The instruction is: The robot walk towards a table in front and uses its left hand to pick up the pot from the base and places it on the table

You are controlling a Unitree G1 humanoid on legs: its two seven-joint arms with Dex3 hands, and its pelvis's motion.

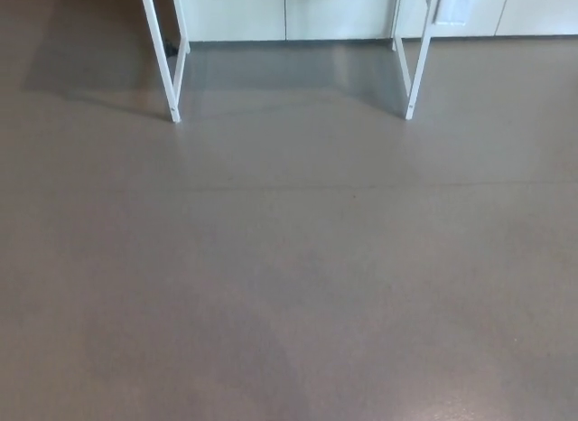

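Grey floor (289,276) fills my feed, white table legs (159,60) at eleven and one o'clock, perhaps cabinet fronts (334,10) behind, pot and both hands outside my view, their grip I cannot tell.

Left hand: not in view. Right hand: not in view. Neither arm nor forearm shows at either edge of the head view, so pose and grasp state go unrecorded.

Floor (289,285) in front; table legs (167,73) at far left and right; cabinets (289,10) behind.
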